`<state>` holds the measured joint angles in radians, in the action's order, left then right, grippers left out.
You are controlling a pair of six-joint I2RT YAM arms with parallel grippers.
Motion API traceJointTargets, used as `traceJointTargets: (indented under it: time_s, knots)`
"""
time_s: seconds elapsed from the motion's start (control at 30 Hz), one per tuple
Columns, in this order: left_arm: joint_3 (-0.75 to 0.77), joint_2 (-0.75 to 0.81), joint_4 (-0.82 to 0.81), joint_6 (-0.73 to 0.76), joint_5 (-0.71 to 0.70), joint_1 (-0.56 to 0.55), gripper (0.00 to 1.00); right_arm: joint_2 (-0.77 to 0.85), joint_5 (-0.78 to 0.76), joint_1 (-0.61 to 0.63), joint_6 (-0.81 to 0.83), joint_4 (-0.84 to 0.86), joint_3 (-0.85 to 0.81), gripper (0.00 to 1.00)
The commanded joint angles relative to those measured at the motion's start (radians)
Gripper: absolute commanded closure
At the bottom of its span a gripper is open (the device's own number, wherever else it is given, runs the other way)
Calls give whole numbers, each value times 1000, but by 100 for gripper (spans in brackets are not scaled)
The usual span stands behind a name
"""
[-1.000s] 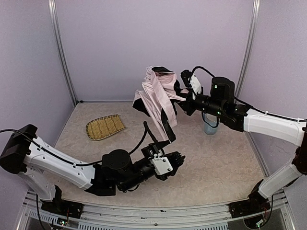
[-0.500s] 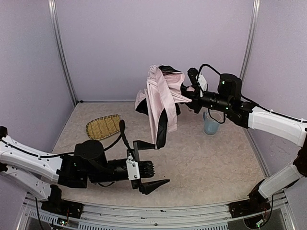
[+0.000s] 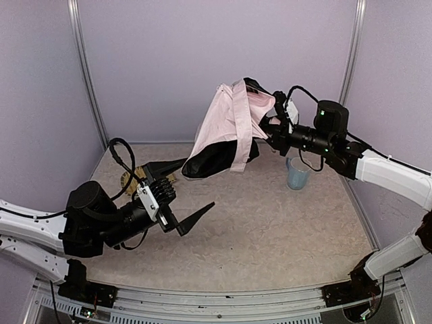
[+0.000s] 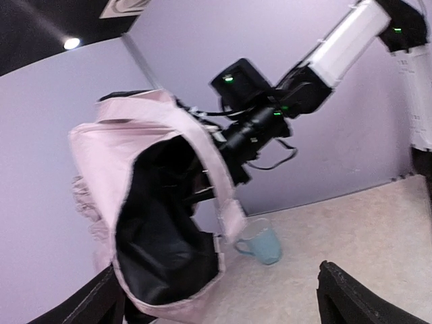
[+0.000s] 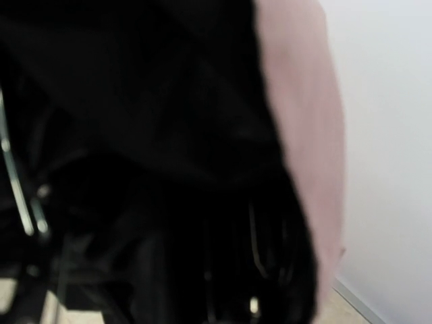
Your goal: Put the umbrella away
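The umbrella (image 3: 229, 121) hangs in the air, half folded, with pale pink fabric outside and black lining below. My right gripper (image 3: 270, 129) holds it up from the right, its fingers hidden in the fabric. In the right wrist view mostly black lining (image 5: 135, 169) and a pink strip (image 5: 304, 135) show. My left gripper (image 3: 181, 192) is wide open and empty, low and left of the umbrella, pointing at it. In the left wrist view the umbrella (image 4: 152, 223) fills the left, between and beyond my fingertips (image 4: 351, 293).
A blue cup (image 3: 297, 175) stands on the table under the right arm and also shows in the left wrist view (image 4: 261, 243). The woven bamboo tray (image 3: 128, 179) is mostly hidden behind my left gripper. Purple walls close the back and sides.
My left arm has drawn back, opened its gripper, then swung left and risen toward the umbrella. My right arm has lifted the umbrella higher and a little to the right.
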<state>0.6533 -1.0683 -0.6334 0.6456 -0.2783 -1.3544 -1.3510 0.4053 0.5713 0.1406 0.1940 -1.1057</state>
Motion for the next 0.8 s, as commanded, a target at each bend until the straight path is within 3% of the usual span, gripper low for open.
traceJointTargets:
  time_s: [0.0, 0.13, 0.23, 0.37, 0.5, 0.63, 0.77]
  knots:
    - [31, -124, -332, 141, -429, 2, 5, -6, 29, -10, -13, 53, -24, 100]
    - [99, -256, -400, 214, -541, -7, 1, -11, 26, -9, -7, 46, -27, 100]
    - [48, -244, -341, 233, -366, -69, 1, -6, 16, -10, 8, 36, -23, 100]
    - [-6, -134, -169, 72, -47, -70, 1, -5, -16, -10, 28, 14, -24, 100]
    - [-41, -26, -153, -27, -1, -36, 1, -9, -24, -10, 37, 5, -20, 100]
    - [-46, 96, -95, -157, 181, 33, 8, -14, -24, -11, 39, 2, -21, 100]
    - [27, 78, 36, -202, 115, 55, 28, -13, -30, -10, 42, -1, -21, 100]
